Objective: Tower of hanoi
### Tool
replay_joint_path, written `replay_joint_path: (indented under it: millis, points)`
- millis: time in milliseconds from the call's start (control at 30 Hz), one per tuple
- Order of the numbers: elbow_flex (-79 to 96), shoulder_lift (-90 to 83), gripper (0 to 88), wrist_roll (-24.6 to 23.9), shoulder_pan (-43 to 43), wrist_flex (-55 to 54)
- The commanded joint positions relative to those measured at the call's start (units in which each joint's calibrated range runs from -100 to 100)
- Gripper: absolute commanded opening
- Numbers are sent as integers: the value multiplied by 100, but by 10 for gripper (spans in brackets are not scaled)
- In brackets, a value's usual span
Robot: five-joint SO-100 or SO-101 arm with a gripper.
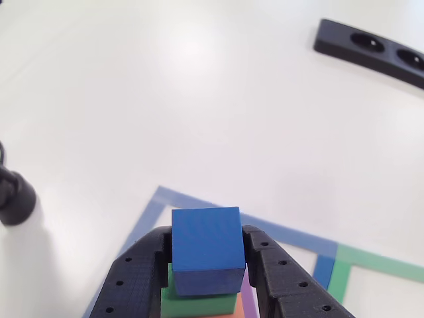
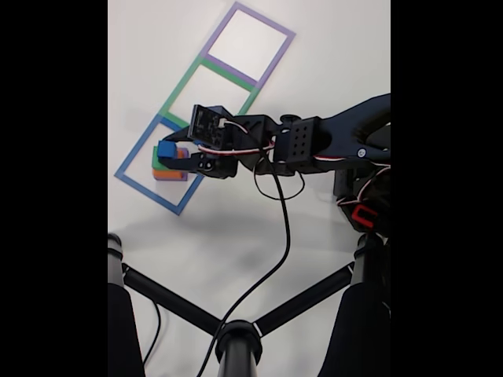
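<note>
Blue foam sits between the two black fingers (image 1: 207,265): the small blue cube (image 1: 207,248) is squeezed from both sides, one finger pressed on its left face and one on its right in the other view. The cube is right over the rest of the tower. Just under it is the green block (image 1: 197,303), then a bit of the salmon-orange block (image 1: 235,314) at the bottom edge, and a thin strip of the purple block (image 1: 248,295) peeks out on the right. I cannot tell if the cube is touching the green block or is a little above it. The tower stands inside the blue tape square (image 2: 160,163) on the white surface (image 1: 199,99). In the fixed view the arm (image 2: 314,141) reaches in from the right, and the blue cube (image 2: 167,150) is at its tip on the left, on top of the stack. Next to the blue square, farther away, is the green tape square (image 2: 208,94), and after that the purple tape square (image 2: 250,43). A black power strip (image 1: 371,48) lies far off at the top right in the other view.
</note>
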Motion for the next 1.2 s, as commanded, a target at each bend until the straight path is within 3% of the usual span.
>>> replay_joint_path:
  millis: [0, 600, 1167]
  points:
    - [-385, 42, 39, 59, -54, -140]
    - [-394, 274, 47, 59, -84, -383]
    - [-294, 322, 165, 59, -84, -634]
